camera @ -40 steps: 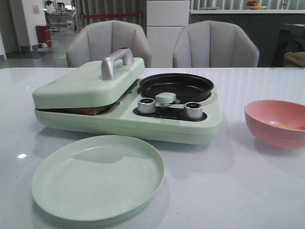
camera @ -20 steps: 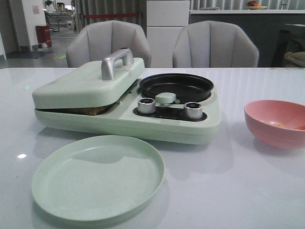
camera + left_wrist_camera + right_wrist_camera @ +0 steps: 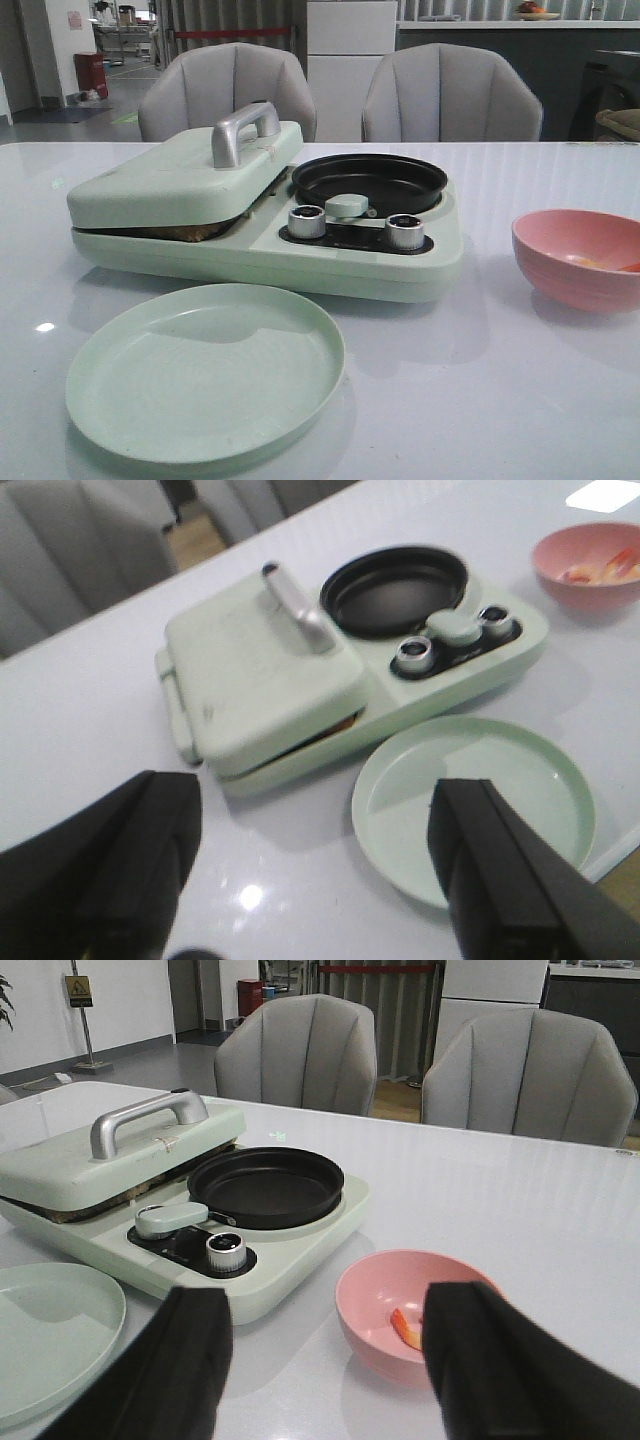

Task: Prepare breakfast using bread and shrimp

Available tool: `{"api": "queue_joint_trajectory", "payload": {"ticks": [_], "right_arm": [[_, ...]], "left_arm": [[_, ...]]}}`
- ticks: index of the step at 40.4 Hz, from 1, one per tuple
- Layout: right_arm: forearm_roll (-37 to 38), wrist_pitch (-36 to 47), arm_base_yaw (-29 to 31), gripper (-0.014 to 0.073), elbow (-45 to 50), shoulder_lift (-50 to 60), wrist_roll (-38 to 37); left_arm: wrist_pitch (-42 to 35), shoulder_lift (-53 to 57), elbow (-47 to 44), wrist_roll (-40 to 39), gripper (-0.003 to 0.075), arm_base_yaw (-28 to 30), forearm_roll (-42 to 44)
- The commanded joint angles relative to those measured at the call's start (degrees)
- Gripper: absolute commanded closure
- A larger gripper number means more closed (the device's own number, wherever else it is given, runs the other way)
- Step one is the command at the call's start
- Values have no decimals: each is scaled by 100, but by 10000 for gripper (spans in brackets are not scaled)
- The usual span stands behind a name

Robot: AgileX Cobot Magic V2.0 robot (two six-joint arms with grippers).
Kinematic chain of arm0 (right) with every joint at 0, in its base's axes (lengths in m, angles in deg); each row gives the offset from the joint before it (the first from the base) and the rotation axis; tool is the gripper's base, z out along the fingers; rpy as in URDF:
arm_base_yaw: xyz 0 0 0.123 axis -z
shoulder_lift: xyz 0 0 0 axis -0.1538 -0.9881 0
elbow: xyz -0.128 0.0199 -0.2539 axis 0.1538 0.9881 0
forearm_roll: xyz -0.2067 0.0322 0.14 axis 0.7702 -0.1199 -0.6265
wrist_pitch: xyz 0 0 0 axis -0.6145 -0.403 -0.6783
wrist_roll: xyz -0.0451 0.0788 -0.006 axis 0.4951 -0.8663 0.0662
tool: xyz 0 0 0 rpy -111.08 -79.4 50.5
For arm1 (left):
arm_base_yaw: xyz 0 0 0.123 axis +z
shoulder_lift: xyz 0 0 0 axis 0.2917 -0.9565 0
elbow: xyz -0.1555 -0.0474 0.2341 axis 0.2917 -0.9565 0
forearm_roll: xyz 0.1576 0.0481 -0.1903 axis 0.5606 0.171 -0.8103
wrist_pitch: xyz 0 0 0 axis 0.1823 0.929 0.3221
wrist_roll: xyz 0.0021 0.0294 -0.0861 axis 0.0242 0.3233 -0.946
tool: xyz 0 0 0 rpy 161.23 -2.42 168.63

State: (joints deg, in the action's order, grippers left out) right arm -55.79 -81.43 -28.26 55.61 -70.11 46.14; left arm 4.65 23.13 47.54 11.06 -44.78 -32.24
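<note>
The bread is almost hidden under the shut lid [image 3: 180, 170] of the pale green breakfast maker [image 3: 360, 265]. Only a brown edge [image 3: 192, 233] shows in the gap, also in the left wrist view [image 3: 338, 725]. Orange-pink shrimp [image 3: 405, 1328] lie in the pink bowl [image 3: 580, 258] at the right, also in the left wrist view [image 3: 600, 570]. My left gripper [image 3: 315, 880] is open and empty, above the table near the green plate [image 3: 475, 805]. My right gripper [image 3: 330, 1370] is open and empty, high above the table, well back from the bowl [image 3: 385, 1305]. Neither gripper shows in the front view.
The maker has a silver lid handle [image 3: 243, 130], an empty black round pan [image 3: 370, 182] and two silver knobs [image 3: 307, 220]. The empty green plate [image 3: 205, 370] lies at the table's front left. Two grey chairs [image 3: 450, 95] stand behind the table.
</note>
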Motion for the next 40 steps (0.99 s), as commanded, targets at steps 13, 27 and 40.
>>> {"api": "queue_joint_trajectory", "payload": {"ticks": [13, 27, 40], "right_arm": [[95, 521, 44, 71, -161, -70, 29], [95, 521, 44, 71, -161, -70, 29], [95, 605, 44, 71, -168, -70, 29]], "left_arm": [[-130, 1769, -303, -2256, 202, -11, 343], [-360, 2573, -1072, -2449, 344, -11, 277], [-575, 2573, -1357, -2449, 652, -11, 277]]}}
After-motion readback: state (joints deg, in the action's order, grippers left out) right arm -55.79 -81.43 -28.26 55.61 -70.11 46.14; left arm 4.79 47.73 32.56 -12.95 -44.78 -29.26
